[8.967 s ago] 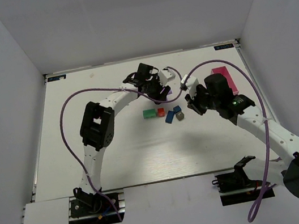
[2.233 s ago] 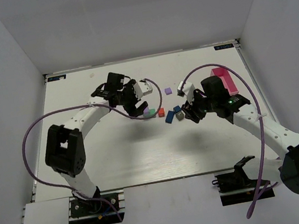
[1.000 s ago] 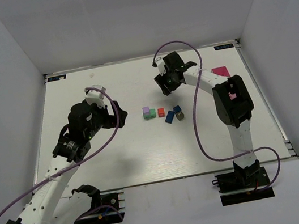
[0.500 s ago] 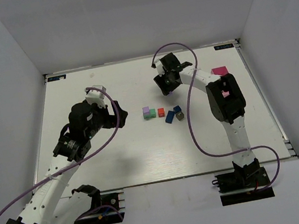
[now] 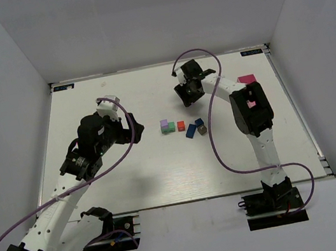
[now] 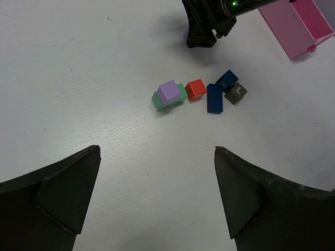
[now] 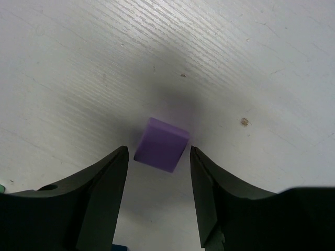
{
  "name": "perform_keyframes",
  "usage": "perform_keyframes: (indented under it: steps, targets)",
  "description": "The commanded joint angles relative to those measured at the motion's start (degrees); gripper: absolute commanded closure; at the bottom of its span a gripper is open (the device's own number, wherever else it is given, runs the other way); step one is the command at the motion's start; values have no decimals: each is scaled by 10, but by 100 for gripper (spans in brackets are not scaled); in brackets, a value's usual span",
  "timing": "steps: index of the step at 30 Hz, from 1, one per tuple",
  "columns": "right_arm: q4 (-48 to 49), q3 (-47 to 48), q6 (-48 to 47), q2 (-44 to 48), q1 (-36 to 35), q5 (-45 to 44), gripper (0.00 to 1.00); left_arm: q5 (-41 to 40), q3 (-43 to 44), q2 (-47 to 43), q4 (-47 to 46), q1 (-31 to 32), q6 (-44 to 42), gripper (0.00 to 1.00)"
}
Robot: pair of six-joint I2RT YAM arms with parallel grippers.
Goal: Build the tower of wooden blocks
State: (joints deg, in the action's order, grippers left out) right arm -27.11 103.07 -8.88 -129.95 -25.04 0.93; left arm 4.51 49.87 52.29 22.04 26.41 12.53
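Observation:
A lilac cube lies on the table between the fingertips of my right gripper, whose jaws stand open with a thin gap on each side. From above, the right gripper hides that cube. The wood blocks sit mid-table: a lilac cube on a green block, a red cube, a blue brick, a blue cube and a grey block. My left gripper hangs wide open, back from them to the left, holding nothing.
A pink box stands at the right, beyond the right arm, and also appears in the left wrist view. The right arm's purple cable loops just right of the block cluster. White walls enclose the table.
The right gripper's jaws have opened and now stand around the lilac cube, and its arm has moved far across and down. The left arm has moved up and away, and a lilac cube now sits on the green block.

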Motion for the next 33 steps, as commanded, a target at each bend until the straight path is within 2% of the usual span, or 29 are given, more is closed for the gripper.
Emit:
perform_keyframes:
  steps: [1, 11, 18, 20, 21, 25, 27, 30, 31, 33]
  targets:
    - [-2, 25, 11, -8, 7, -1, 44, 9, -2, -2, -4, -1, 4, 1]
    - [-4, 25, 6, -12, 9, 12, 49, 9, -2, -2, -4, -1, 4, 1]
    - [-11, 20, -5, 3, 8, 22, 68, 4, -7, -2, -4, -1, -1, 1]
    - [-9, 14, -14, 14, 7, 26, 69, 4, -7, -2, -4, -1, -7, 1]
    - [-9, 1, -20, 36, 9, 30, 74, 4, -7, -2, -9, -1, -7, 1]
    - [3, -44, -79, 99, 8, 64, 77, 9, -7, 4, -15, -1, -18, 1]
    - [9, -90, -111, 155, 8, 92, 84, 16, -7, 10, -22, -1, -23, 1]
    - [4, -149, -167, 207, 6, 145, 85, 28, -13, 18, -34, -1, -30, 1]
    - [-23, -156, -206, 237, 3, 193, 85, 33, -7, 32, -39, -1, -30, 1]
    - [-45, -163, -239, 259, 3, 229, 84, 45, 2, 37, -39, -1, -18, 1]
